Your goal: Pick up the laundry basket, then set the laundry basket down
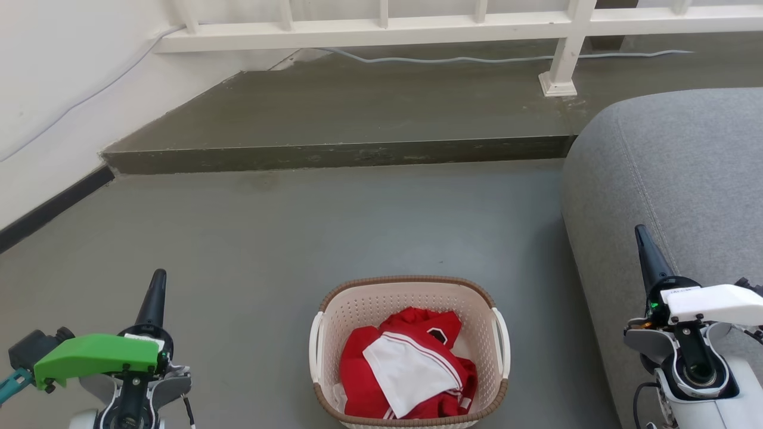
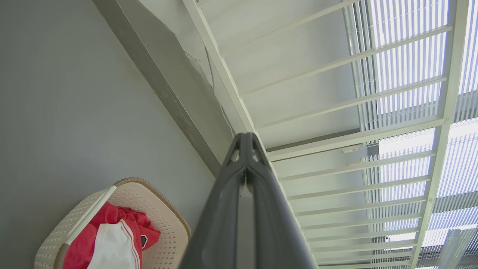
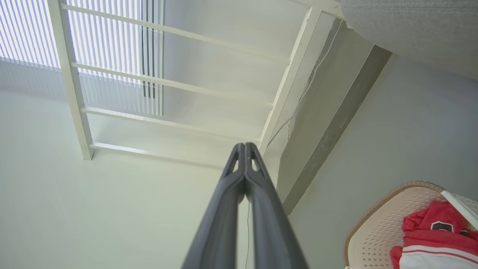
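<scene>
The laundry basket (image 1: 369,307), cream and perforated with a brown woven rim and white side handles, stands on the grey floor at the bottom centre of the head view, holding red and white clothes (image 1: 408,372). My left gripper (image 1: 158,277) is shut and empty, well to the basket's left. Over to the basket's right, beside the sofa, my right gripper (image 1: 641,231) is shut on nothing. The left wrist view has the laundry basket (image 2: 164,213) at lower left of the shut gripper (image 2: 245,135). The right wrist view has the laundry basket (image 3: 384,220) at lower right of the shut gripper (image 3: 245,145).
A grey sofa (image 1: 679,179) fills the right side, close to the basket. Ahead, a raised concrete step (image 1: 334,154) crosses the floor under a white railing (image 1: 566,53) with a cable (image 1: 453,59). A white wall (image 1: 47,95) with dark skirting bounds the left.
</scene>
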